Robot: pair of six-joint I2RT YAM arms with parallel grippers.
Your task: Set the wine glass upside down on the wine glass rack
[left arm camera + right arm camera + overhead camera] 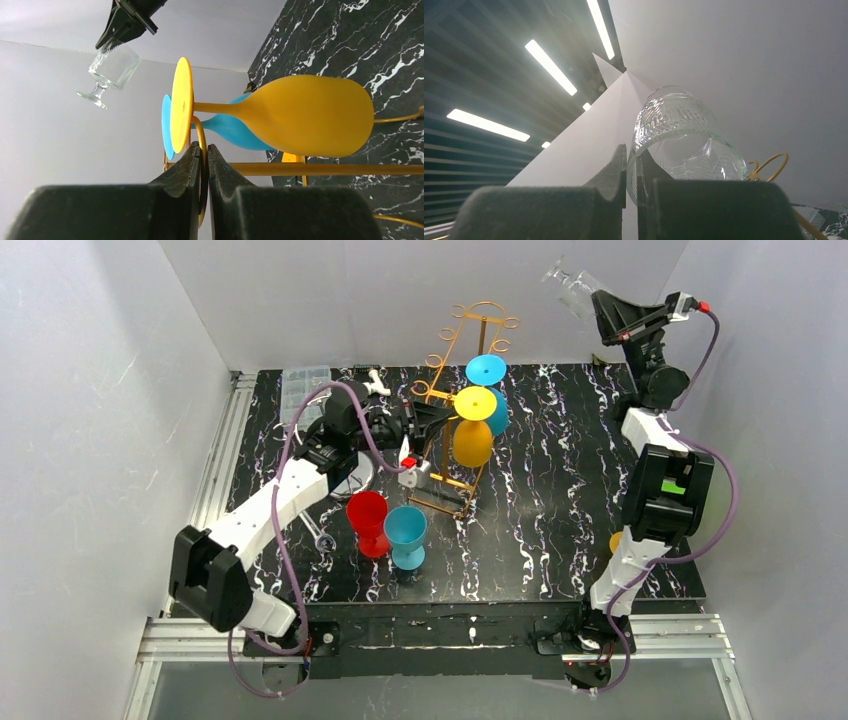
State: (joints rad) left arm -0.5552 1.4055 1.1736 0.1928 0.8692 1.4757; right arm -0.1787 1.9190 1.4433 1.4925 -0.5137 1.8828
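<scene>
item 1, right gripper (631, 156): fingers pinched on the bowl wall of the clear wine glass (684, 132), at its mouth. one finger seems to sit inside the rim and one outside. i judge the rim hold leaves the stem and foot free to slide into a slot.

item 2, clear wine glass: in the air at the upper right of the overhead frame, tilted, foot pointing up and left, away from my wrist. it is well apart from the rack (470, 330) and not yet hung.

item 3, left gripper (201, 150): closed on a gold wire loop of the rack, just beside the foot of the yellow glass (300, 117) (a steadying hold, i reckon, so the light frame does not tip or slide when another glass goes on).

item 4, rack: gold wire, standing on the black marbled table (560, 490) at centre frame. it carries the yellow glass and a blue glass (490, 375), both hanging bowl down by the foot.

item 5, lower centre of the overhead frame: red glass (367, 522) and teal glass (405, 535), upright, side by side near the rack's base, neither in my grip.
</scene>
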